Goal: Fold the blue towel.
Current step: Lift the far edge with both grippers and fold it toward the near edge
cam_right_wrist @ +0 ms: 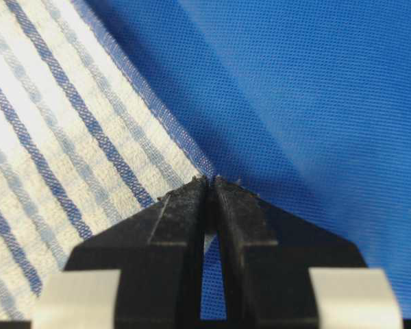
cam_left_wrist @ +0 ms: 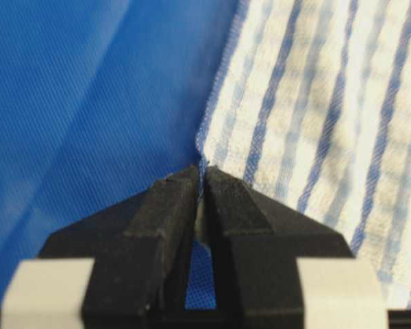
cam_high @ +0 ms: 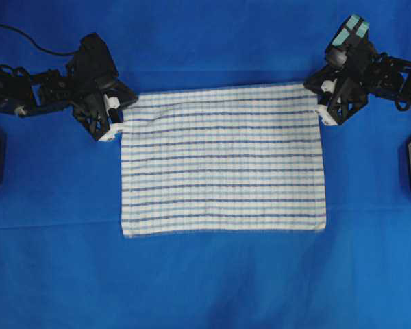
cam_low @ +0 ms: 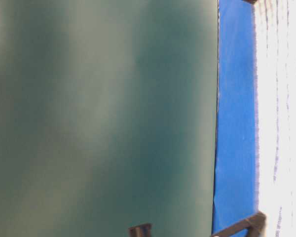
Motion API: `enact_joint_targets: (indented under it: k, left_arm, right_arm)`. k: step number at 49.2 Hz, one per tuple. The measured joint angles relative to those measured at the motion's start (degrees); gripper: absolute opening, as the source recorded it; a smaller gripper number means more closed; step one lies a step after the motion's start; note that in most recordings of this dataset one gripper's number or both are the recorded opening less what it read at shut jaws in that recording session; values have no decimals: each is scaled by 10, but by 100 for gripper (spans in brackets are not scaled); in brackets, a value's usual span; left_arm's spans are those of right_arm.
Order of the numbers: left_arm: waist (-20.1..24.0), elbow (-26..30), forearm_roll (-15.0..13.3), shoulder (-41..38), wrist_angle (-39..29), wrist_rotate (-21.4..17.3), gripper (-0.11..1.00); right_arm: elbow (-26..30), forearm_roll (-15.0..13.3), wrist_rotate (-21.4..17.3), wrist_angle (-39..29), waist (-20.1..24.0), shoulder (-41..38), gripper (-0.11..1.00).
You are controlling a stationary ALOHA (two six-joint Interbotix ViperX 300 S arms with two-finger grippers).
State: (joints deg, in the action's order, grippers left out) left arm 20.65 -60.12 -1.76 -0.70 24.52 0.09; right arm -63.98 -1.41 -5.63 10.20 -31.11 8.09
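Far corners pinched, fold about to start.
Overhead: blue-striped white towel (cam_high: 223,161) flat at centre; left gripper (cam_high: 114,116) at ten o'clock, right gripper (cam_high: 323,103) at two. Wrist views: both clenched on towel corners. Next, probably lift together toward six o'clock.

The towel (cam_high: 223,161) lies flat and spread out in the middle of the surface (cam_high: 205,281), its long sides running left to right in the overhead view. The table covering (cam_high: 55,260) lies under it and reaches past it on every side. The left end effector (cam_high: 116,116) sits at the towel's far left corner, and the right end effector (cam_high: 323,103) at its far right corner, so the two stand well apart with the towel's far edge between them. Each arm reaches in from its own side of the surface. In the left wrist view the left end effector (cam_left_wrist: 204,177) meets the towel's (cam_left_wrist: 329,110) corner edge; in the right wrist view the right end effector (cam_right_wrist: 209,181) meets the towel's (cam_right_wrist: 61,137) corner tip.
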Motion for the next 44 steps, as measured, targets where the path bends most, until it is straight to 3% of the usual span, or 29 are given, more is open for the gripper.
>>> enact_joint_targets:
  k: [22,32,44]
  left_arm:
    - [-4,2,0,41,-17,-4,2]
    - [-54,2,1,64,-44,2,2]
    - [-154,3,1,86,-76,44,2]
  right_arm:
    - [-13,2,-6,-47,13,84,5]
    - [-28,24,-17,-71,82,133,5]
    - [-59,35,-69,-98,191,201,5]
